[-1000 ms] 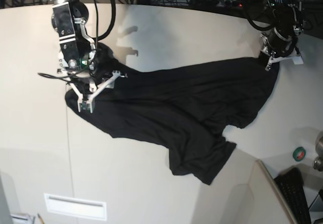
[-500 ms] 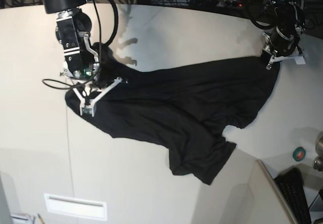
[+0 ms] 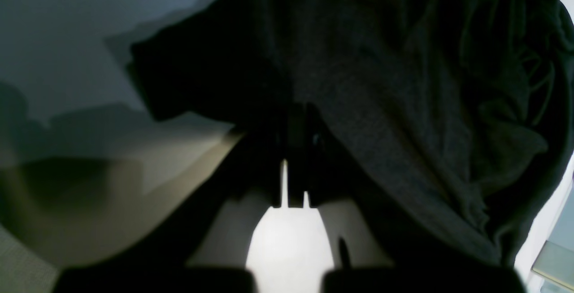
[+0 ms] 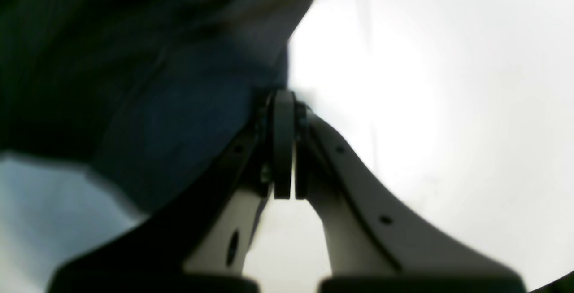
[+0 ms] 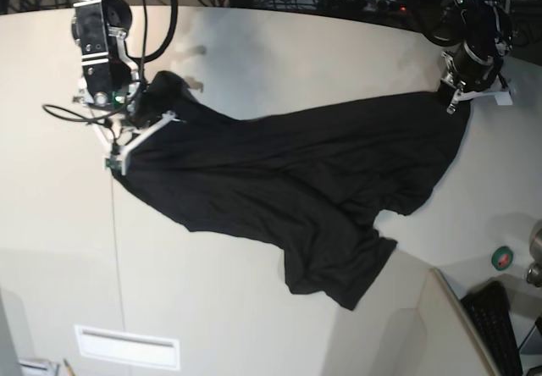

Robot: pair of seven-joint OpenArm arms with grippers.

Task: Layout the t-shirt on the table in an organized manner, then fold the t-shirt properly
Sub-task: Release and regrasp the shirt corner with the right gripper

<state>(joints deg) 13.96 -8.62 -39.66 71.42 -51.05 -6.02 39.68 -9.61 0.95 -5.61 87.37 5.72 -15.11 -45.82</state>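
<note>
1. Big plain black short-sleeved fabric t-shirt [image 5: 296,181] lies crumpled across the very large off-white smooth table [image 5: 254,325], stretched corner to corner betw. the two arms.
2. Right gripper [image 5: 114,157], white-fingered, sits at the base view's left end of the shirt; wrist view shows its jaws pressed together w/ dark cloth [image 4: 134,82] bunched against the pads. Looks shut at the shirt edge but not holding it, tho the view itself is blurry.
3. Left gripper [image 5: 456,101] is at the far upper right of the base view, right on the opposite shirt corner. Its wrist cam is dark: fingers together w/ only a thin slit of light betw. them, black fabric [image 3: 403,104] draped over the tips. Closed on the shirt.
4. Shirt is not flat: folds and ridges run along its length, and one lobe hangs toward the table's near side, ending in a rumpled lump [image 5: 339,270].
5. Thin straight seam line [image 5: 116,249] on the tabletop runs down from under the right gripper's end of the shirt.
6. Off to the lower right: small green round thing [image 5: 501,258] and a black keyboard [image 5: 495,325], both well apart from the shirt.
</note>
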